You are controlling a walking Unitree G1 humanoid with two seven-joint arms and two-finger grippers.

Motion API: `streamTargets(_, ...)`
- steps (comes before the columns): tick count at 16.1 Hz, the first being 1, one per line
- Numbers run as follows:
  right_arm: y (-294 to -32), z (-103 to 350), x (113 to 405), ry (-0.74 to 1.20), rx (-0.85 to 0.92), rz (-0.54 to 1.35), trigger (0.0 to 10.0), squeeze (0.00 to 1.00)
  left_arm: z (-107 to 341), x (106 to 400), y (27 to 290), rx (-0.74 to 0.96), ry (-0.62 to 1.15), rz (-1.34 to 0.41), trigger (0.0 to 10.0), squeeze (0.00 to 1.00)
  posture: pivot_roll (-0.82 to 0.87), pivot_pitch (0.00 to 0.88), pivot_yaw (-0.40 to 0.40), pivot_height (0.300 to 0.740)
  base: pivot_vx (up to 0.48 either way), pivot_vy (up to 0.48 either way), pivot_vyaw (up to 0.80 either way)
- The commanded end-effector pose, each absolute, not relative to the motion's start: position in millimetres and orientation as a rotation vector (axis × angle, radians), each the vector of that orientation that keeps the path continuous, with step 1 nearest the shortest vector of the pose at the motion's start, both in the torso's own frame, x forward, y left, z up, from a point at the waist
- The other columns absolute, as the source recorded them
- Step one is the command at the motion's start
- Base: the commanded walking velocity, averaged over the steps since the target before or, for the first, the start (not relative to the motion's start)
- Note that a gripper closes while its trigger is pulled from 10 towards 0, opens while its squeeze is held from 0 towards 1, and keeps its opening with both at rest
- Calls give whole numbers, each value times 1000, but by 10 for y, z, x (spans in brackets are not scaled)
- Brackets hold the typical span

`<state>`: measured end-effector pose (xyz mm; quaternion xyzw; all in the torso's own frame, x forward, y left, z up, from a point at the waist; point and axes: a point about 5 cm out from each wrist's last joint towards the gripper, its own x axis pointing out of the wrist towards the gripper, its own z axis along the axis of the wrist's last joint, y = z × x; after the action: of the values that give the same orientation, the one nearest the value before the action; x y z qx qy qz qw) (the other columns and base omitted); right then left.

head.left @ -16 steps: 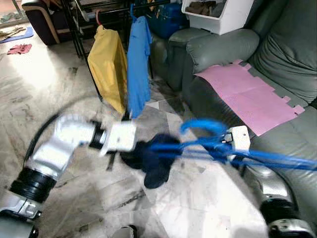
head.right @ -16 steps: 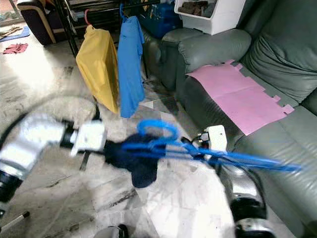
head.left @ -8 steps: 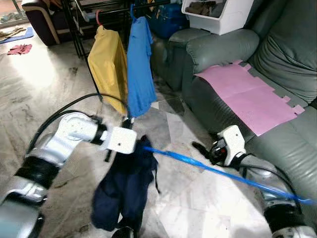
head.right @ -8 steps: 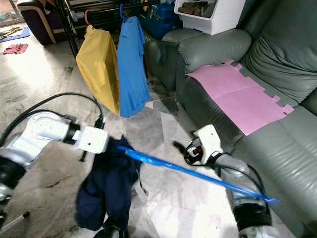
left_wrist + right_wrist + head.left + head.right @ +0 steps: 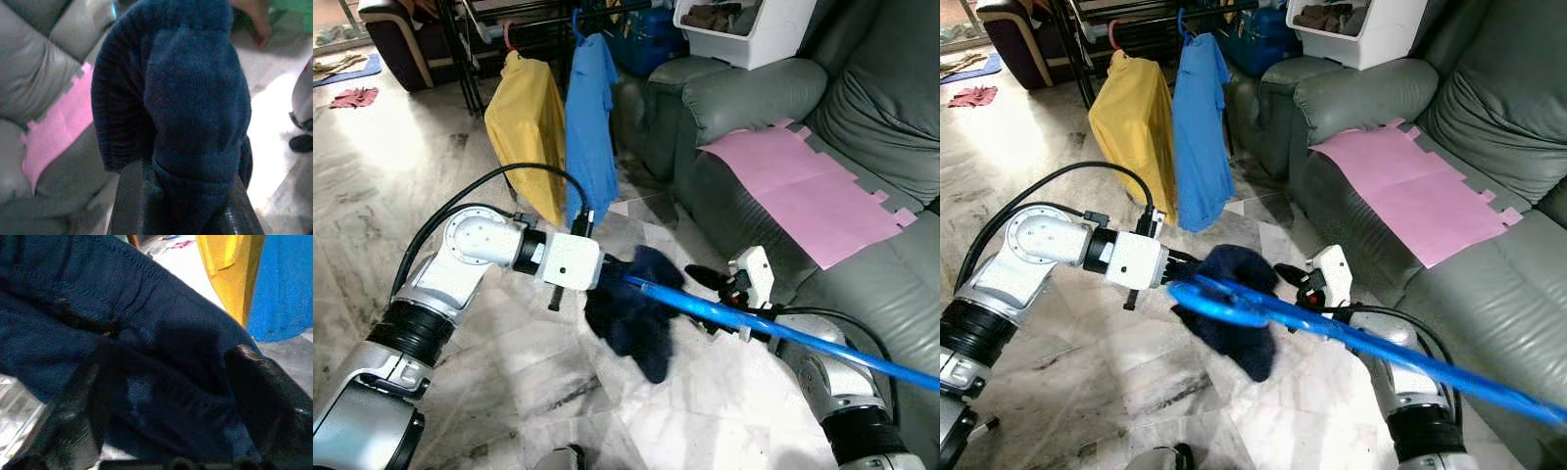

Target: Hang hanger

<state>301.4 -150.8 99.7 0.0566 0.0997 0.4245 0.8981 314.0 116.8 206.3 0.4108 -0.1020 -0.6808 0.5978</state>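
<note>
Beside the grey sofa [image 5: 744,98], the left tool [image 5: 607,276] clamps the navy garment [image 5: 636,308]; the right tool's [image 5: 700,279] fingers stand apart near the blue hanger [image 5: 773,328].

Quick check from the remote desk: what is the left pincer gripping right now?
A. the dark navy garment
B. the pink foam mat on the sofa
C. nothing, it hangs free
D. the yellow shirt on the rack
A: in the left wrist view the left pincer has its black fingers closed on the bunched dark navy garment, and the head view shows that cloth hanging from the same pincer over the marble floor.
</note>
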Motion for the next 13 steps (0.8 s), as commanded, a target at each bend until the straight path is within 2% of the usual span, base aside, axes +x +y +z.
streamTargets(1, -1496, 1019, 2996, 207, 119, 902, 10000, 0, 2122, 3112, 1150, 939, -274, -1598, 0, 0, 58, 82, 6, 740, 0, 0, 0)
streamTargets(5, -1503, 1032, 3003, 221, 184, 904, 10000, 0, 2073, 3041, 1137, 957, -265, -1665, 0, 0, 54, 82, 7, 740, 0, 0, 0)
streamTargets(8, -1472, 891, 3004, 263, 283, 861, 10000, 0, 2310, 2977, 958, 897, -384, -1687, 0, 0, 64, 81, 2, 740, 0, 0, 0)
streamTargets(10, -1415, 1048, 3062, 205, 374, 876, 10000, 0, 2259, 2975, 985, 940, -363, -1700, 0, 0, 75, 81, 2, 740, 0, 0, 0)
streamTargets(13, -1384, 1211, 3118, 161, 403, 911, 10000, 0, 2187, 2968, 1017, 952, -330, -1707, 0, 0, 73, 82, 4, 740, 0, 0, 0)
